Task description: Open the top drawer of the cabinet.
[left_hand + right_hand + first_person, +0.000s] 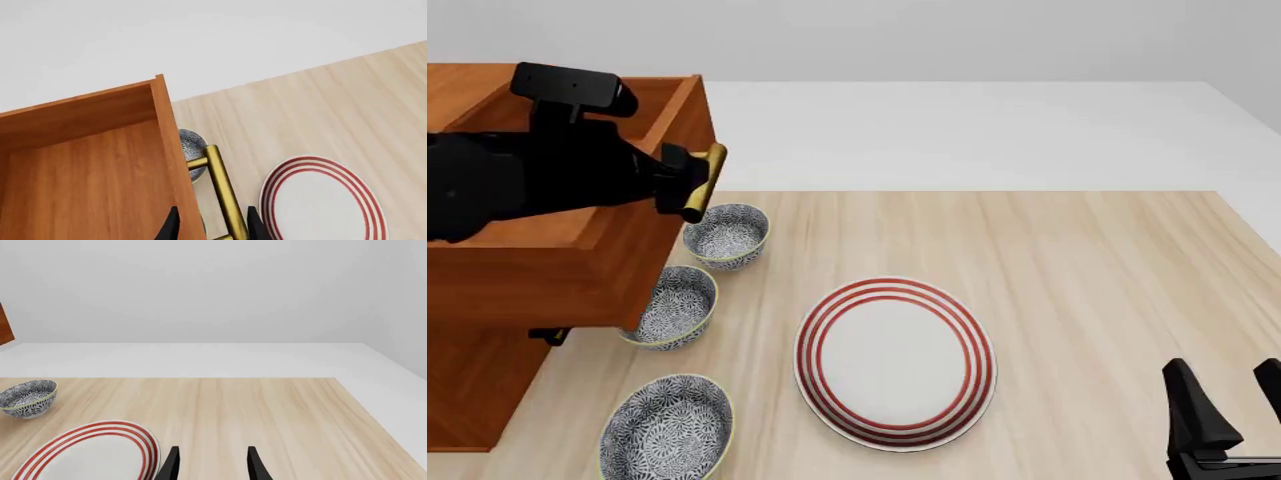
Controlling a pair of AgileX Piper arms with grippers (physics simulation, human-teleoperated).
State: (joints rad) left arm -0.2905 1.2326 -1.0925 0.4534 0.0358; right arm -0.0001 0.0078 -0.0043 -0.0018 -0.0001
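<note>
Starting nearest us in the front view, we see our right gripper at the table's near right corner, its fingers spread apart with nothing between them. Just beyond lies a red-striped plate, and to its left three patterned bowls: the nearest bowl, the middle bowl and the far bowl. Farther back at the left stands the cabinet. Its top drawer is pulled out, overhanging the middle bowl, with its bare wooden inside showing in the left wrist view. Our left gripper is open around the drawer's brass handle, one finger on each side of the bar.
</note>
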